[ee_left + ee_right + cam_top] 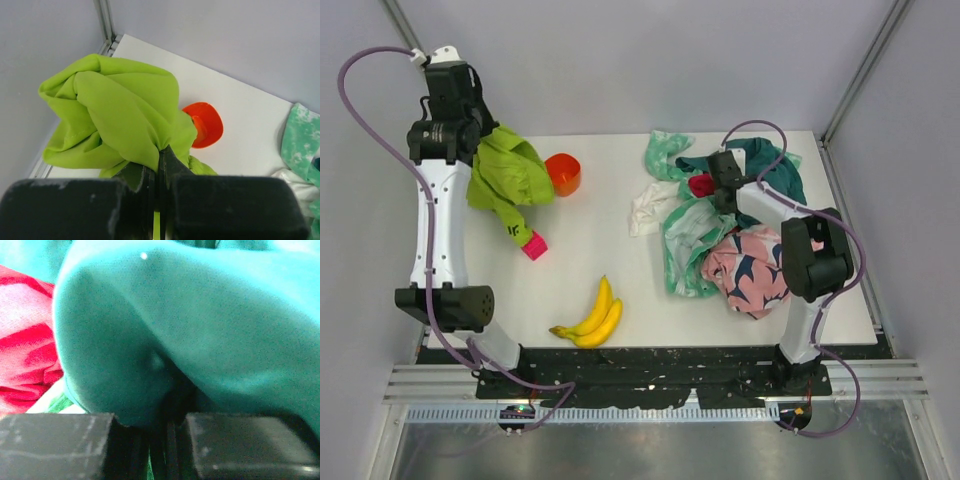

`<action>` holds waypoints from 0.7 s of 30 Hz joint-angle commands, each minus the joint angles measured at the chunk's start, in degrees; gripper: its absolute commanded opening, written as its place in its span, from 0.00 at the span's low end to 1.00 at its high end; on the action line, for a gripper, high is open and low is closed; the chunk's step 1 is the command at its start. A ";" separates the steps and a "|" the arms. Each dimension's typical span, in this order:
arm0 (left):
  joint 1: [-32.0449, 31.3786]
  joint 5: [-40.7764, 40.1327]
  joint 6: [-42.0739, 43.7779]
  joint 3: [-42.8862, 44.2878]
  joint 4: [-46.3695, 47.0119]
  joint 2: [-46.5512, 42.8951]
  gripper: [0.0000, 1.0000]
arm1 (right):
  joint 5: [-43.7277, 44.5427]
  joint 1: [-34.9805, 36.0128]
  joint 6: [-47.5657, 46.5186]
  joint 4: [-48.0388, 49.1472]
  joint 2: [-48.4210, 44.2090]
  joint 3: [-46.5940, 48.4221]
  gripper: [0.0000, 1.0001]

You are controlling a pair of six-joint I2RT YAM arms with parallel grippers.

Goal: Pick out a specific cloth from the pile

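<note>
The lime-green cloth [505, 175] hangs bunched from my left gripper [470, 152] above the table's far left corner, clear of the pile. In the left wrist view the jaws [160, 156] are shut on a fold of the cloth [120, 110]. The pile [720, 240] lies at the right: pink print [750, 270], mint-green patterned [685, 245], white [648, 205], dark teal [775, 165] and a small red piece [700, 184]. My right gripper [722, 188] is down in the pile beside the red piece. Its jaws [167, 415] are closed, with dark teal cloth [200, 315] bunched at the tips.
An orange cup [562, 173] stands just right of the hanging cloth and shows in the left wrist view [207, 122]. A pink block [533, 245] lies below the cloth. Two bananas [592, 315] lie near the front middle. Grey walls enclose the table.
</note>
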 commanded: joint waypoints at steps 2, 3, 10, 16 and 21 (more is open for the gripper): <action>5.05 -1.31 -3.17 -1.04 5.03 2.00 0.00 | 4.54 -2.55 -0.33 -4.93 -1.71 -3.17 0.17; 5.76 -2.79 -3.88 -1.74 4.59 2.61 0.00 | 4.63 -2.73 -0.33 -4.93 -1.97 -3.43 0.17; 9.89 -8.00 -8.01 -10.78 6.94 2.45 0.00 | 4.99 -2.82 0.20 -4.93 -2.06 -3.79 0.17; 9.98 -0.80 -11.61 -14.15 10.30 8.14 0.00 | 4.81 -2.91 0.28 -4.14 -2.33 -4.22 0.18; 9.98 2.90 -15.66 -8.88 4.34 17.90 0.00 | 2.44 -2.91 -1.82 -1.33 -5.74 -6.86 0.22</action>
